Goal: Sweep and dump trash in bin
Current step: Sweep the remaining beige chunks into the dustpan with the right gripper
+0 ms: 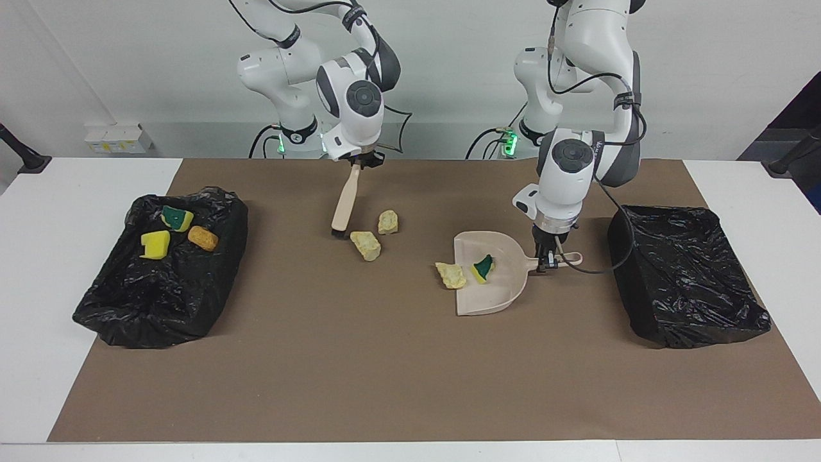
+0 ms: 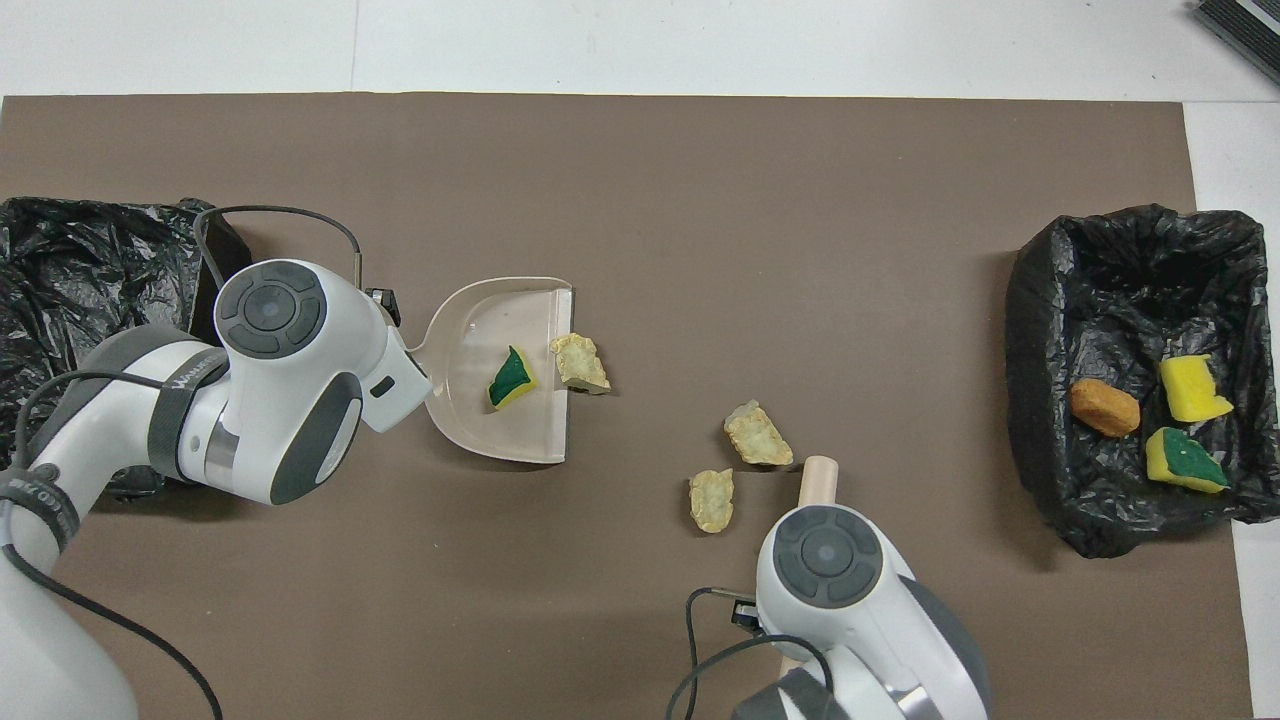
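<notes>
My right gripper (image 1: 357,164) is shut on the handle of the beige brush (image 1: 343,202). The brush hangs tilted, bristles down by the mat, beside two pale trash chunks (image 1: 365,245) (image 1: 387,222), also in the overhead view (image 2: 757,436) (image 2: 711,499). My left gripper (image 1: 547,262) is shut on the handle of the beige dustpan (image 1: 497,292), which lies flat. A yellow-and-green sponge (image 2: 512,378) lies in the pan, and a pale chunk (image 2: 580,362) sits at its lip. The black-lined bin (image 1: 115,308) at the right arm's end holds three pieces.
A second black-lined bin (image 1: 689,321) stands at the left arm's end, beside the dustpan handle, with nothing showing inside. A brown mat (image 1: 385,372) covers the table's middle. Both arms' elbows rise above the mat's robot-side edge.
</notes>
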{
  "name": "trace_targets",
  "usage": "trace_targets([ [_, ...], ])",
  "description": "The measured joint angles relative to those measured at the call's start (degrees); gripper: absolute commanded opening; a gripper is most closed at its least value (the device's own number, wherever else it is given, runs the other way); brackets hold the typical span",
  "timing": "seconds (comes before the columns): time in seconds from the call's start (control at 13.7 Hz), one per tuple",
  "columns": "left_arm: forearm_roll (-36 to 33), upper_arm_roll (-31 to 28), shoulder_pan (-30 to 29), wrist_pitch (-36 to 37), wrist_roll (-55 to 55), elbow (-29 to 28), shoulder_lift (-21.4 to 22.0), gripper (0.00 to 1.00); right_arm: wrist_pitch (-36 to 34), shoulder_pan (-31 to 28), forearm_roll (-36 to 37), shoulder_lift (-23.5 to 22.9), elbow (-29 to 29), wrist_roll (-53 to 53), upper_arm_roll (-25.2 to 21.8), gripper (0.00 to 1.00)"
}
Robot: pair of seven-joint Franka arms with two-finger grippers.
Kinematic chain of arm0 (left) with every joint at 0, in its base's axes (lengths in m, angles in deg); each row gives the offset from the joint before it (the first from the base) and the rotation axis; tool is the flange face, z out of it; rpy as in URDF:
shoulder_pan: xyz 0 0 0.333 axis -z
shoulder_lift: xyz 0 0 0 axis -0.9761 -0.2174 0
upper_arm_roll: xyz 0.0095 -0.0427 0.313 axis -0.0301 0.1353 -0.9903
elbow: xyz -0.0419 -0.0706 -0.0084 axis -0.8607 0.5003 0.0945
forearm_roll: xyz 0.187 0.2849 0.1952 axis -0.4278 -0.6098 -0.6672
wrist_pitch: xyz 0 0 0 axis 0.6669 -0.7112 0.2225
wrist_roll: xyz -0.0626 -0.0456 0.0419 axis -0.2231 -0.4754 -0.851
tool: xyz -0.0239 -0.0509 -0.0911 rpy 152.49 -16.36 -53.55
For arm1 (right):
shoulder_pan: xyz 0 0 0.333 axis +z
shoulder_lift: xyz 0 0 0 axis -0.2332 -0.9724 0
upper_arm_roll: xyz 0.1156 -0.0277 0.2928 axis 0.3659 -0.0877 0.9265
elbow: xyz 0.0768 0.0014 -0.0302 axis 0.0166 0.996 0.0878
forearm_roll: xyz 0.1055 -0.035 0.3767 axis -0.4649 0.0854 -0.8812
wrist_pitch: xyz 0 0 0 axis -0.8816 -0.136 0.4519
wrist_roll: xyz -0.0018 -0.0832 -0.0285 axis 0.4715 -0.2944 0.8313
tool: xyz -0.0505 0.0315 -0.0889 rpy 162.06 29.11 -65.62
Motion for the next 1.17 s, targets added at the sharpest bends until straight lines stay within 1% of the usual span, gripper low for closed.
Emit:
trace_targets([
  [0.15,0.0,0.0,0.0,-0.01,-0.07,-0.01,0.0,0.0,7.06,1.67,-0.66,-2.02,1.58,-2.95,0.18,0.0],
  [0.22,0.0,-0.01,-0.01,-0.01,-0.09,-0.02,0.0,0.0,9.83,2.21,-1.43,-3.87,0.95,-3.78,0.19,0.0],
  [0.29,0.0,-0.01,-0.01,-0.01,-0.1,-0.02,0.0,0.0,11.09,2.42,-2.07,-5.89,-0.67,-4.39,0.19,0.0],
  [0.59,0.0,-0.01,-0.01,-0.02,-0.13,-0.02,0.0,0.0,12.12,2.29,-5.53,-13.71,-11.62,-4.85,0.15,0.0],
  [0.81,0.0,-0.01,-0.01,-0.02,-0.13,-0.03,0.0,0.0,12.92,2.64,-5.77,-20.84,-20.29,-4.68,0.16,0.0],
  [0.95,0.0,-0.02,-0.01,-0.02,-0.15,-0.04,0.0,0.0,13.26,3.69,-6.02,-25.12,-26.05,-2.53,0.19,0.0],
  [1.17,0.0,-0.02,-0.01,-0.02,-0.15,-0.04,0.0,0.0,15.53,4.14,-11.87,-27.92,-30.45,4.06,0.24,0.0],
])
